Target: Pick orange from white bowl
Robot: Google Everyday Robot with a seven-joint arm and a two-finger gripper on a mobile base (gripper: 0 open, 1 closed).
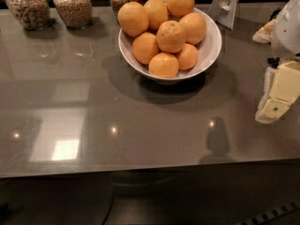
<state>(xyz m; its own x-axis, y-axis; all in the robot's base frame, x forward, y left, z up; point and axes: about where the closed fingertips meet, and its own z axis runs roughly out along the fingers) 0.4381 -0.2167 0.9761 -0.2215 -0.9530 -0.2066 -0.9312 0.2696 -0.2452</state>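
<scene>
The speckled orange [171, 35] sits on top in the bowl [213, 48] at 12 o'clock. It looks firm and may roll, so take it across the middle. The gripper [277, 92] hangs at 3 o'clock; it is open.

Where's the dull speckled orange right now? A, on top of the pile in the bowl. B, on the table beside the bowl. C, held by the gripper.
A: the orange rests on the other oranges in the white bowl, while the gripper is off to the bowl's right, apart from it.
</scene>
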